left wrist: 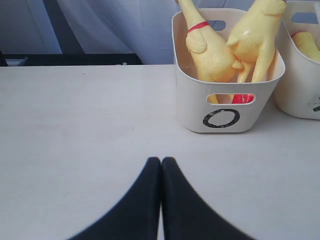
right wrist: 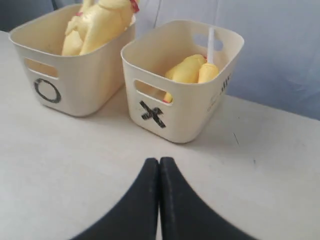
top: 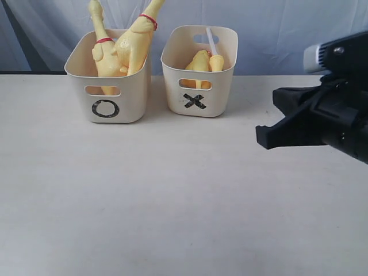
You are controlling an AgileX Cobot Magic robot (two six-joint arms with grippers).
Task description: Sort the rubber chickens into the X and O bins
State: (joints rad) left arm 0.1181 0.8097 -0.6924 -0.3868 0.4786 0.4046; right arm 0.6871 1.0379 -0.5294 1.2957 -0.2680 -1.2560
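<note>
Long floppy yellow rubber chickens [top: 123, 52] sit at the far side, two poking out of the small cream plastic O tub [top: 132, 100] on the left and at least one in the matching X tub [top: 221, 95] to its right; they look soft and light and are probably best pinched at the narrow neck, while the left gripper [left wrist: 160, 165] and the right gripper [right wrist: 159, 164] each hang pressed together, holding nothing.

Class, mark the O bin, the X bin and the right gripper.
O bin [top: 106, 108], exterior view, front wall at the O mark.
X bin [top: 194, 102], exterior view, front wall at the X mark.
right gripper [right wrist: 159, 165], right wrist view, between its fingertips.
</note>
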